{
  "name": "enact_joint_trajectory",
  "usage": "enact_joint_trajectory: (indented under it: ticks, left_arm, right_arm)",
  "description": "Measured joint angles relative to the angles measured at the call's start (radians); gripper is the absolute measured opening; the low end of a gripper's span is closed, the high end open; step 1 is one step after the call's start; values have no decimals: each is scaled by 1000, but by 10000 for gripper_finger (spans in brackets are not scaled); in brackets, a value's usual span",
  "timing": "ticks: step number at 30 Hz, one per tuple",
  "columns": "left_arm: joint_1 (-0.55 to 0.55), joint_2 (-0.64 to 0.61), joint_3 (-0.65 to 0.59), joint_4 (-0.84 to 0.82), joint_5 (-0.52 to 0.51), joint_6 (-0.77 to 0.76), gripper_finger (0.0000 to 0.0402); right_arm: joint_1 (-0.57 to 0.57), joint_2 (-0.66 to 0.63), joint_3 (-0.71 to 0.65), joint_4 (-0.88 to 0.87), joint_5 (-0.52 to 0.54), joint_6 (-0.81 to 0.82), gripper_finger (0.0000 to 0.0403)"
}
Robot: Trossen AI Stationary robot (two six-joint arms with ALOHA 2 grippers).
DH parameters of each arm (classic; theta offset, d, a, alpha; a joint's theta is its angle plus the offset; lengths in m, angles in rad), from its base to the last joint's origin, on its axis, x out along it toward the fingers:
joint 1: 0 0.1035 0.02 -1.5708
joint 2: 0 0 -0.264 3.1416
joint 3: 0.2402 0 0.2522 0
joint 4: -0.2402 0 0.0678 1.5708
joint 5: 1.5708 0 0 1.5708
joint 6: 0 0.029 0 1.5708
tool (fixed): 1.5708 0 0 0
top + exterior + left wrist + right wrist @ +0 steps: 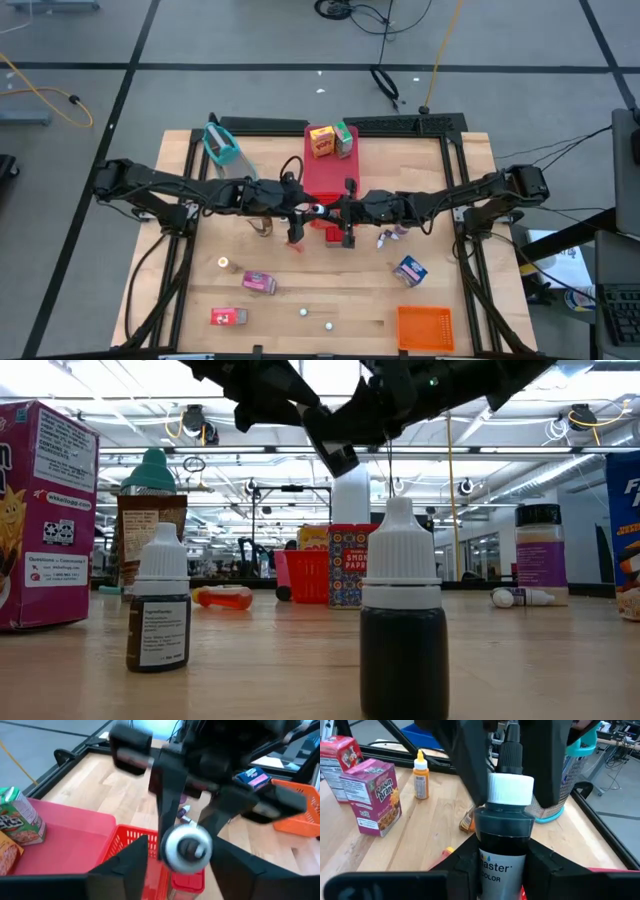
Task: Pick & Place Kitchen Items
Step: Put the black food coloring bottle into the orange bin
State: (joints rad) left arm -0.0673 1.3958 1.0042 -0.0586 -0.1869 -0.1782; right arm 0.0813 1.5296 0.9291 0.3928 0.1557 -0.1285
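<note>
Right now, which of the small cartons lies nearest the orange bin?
The blue carton, close by the orange bin. The pink carton and red carton lie toward the left; the yellow carton and green carton stand on the red tray.

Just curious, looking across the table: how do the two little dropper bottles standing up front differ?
The left bottle carries a white printed label; the right bottle shows none on this side. The right bottle stands nearer the camera and looks bigger, its foot cut off by the picture's edge. Both stand upright, dark, with white ribbed caps.
</note>
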Motion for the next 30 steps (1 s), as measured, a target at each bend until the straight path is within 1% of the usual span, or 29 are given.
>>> enact_joint_trajectory:
  ticks: [3,6,13,16,21,26,30]
  left_arm:
    - [0,-13,0,-29,-20,6,233]
    - [0,-40,0,-66,-39,17,242]
    - [-6,-132,1,-144,-85,2,235]
    - [-20,-154,0,-199,-120,-17,231]
    - [-56,-156,0,-228,-171,-36,227]
    - [-94,-152,0,-227,-206,-73,227]
    - [-135,-152,0,-220,-246,-104,227]
  right_arm:
    - [4,-19,0,-34,2,3,94]
    - [11,-43,0,-70,5,8,94]
    - [56,-107,0,-143,-3,11,93]
    - [100,-135,0,-164,-3,11,92]
    - [195,-220,-58,-146,9,22,92]
    - [307,-314,-165,-52,139,66,92]
    - [414,-359,-245,26,258,97,92]
